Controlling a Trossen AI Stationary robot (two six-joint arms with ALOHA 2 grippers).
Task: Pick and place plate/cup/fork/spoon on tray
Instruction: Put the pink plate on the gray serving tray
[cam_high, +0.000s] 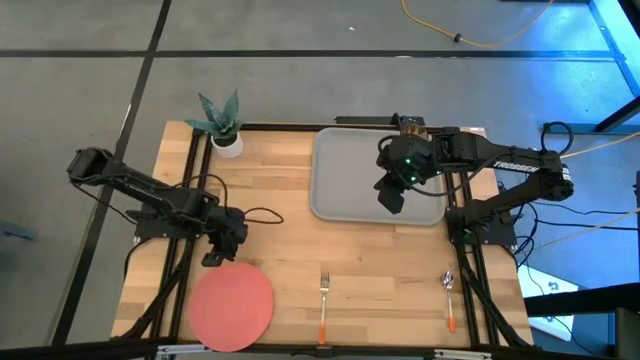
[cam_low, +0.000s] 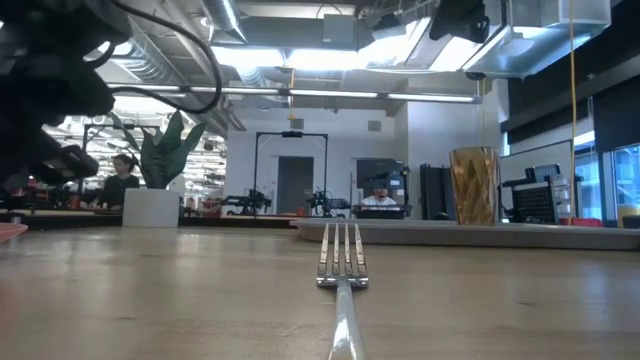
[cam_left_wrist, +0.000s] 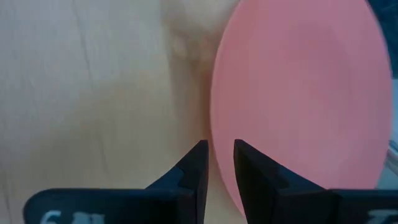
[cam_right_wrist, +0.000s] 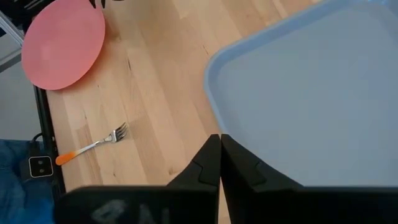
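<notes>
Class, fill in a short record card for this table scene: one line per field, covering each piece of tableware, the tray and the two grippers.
plate: on the table, near front left corner
fork: on the table, right of the plate
spoon: on the table, front right
cup: standing upright on the tray
tray: back of table, right of the potted plant
left gripper: open, at the plate's edge
right gripper: shut, empty, above the tray

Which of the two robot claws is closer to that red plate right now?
The left. The left gripper sits right at the plate's back edge, fingers slightly apart beside the rim. The right gripper is shut, over the tray across the table.
</notes>
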